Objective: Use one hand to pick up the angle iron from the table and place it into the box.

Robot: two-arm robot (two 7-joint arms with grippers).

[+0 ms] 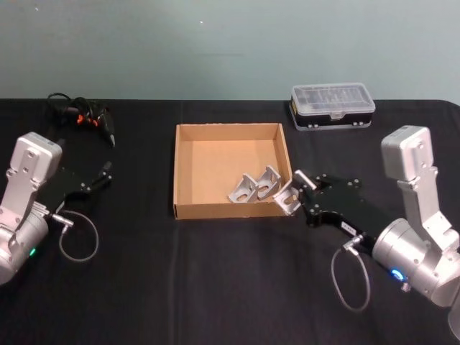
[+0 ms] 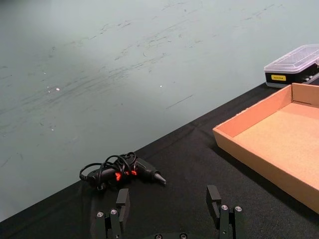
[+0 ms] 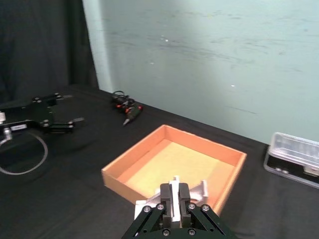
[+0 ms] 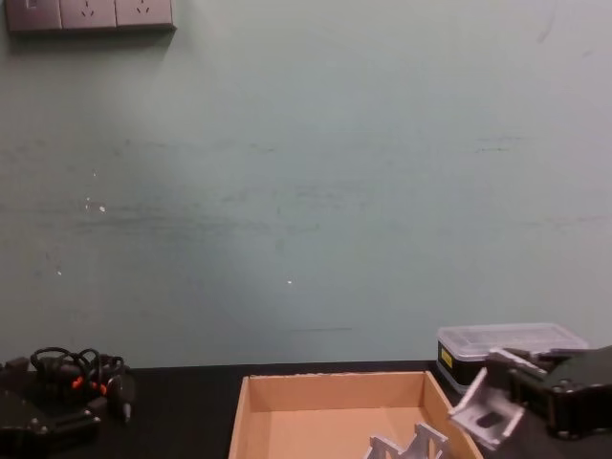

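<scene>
The right claw (image 1: 296,192) is shut tight on a shiny grey metal angle iron (image 1: 287,196). It holds the piece up in the air, just over the right wall of the shallow tan cardboard box (image 1: 185,169). The inside of the box lies at about 9 o'clock from the claw, so the next move is probably a short push that way, then letting go. Two more grey angle irons (image 1: 254,187) already lie inside the box. The left claw (image 2: 169,211) rests wide open and empty, far off on the left of the flat black table (image 1: 215,273). A plain green wall (image 4: 306,191) stands behind.
</scene>
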